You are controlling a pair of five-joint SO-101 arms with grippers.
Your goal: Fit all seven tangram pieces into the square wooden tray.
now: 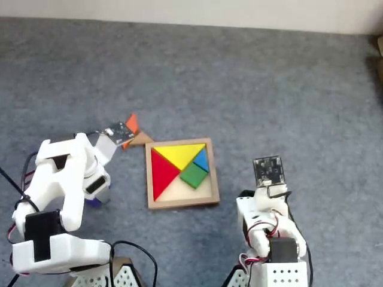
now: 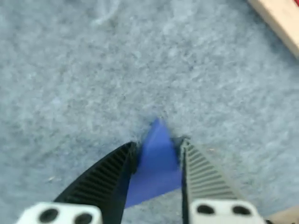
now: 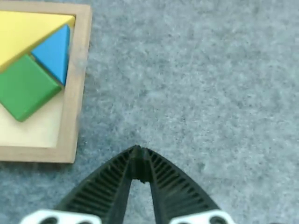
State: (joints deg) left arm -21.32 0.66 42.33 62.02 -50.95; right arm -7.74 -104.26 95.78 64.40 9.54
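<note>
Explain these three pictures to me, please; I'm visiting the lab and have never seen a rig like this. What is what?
These are two small white robot arms working on a grey carpet. The high view looks down from above: the left arm and the right arm sit either side of a square wooden tray. In the tray lie a red triangle, a yellow triangle, a light blue triangle and a green square. What looks like an orange piece lies on the carpet near one tray corner. The other two pictures come from a camera on each arm's wrist, looking along its black pincer. The left gripper is closing on a blue piece. The right gripper is shut, holding nothing, beside the tray.
</note>
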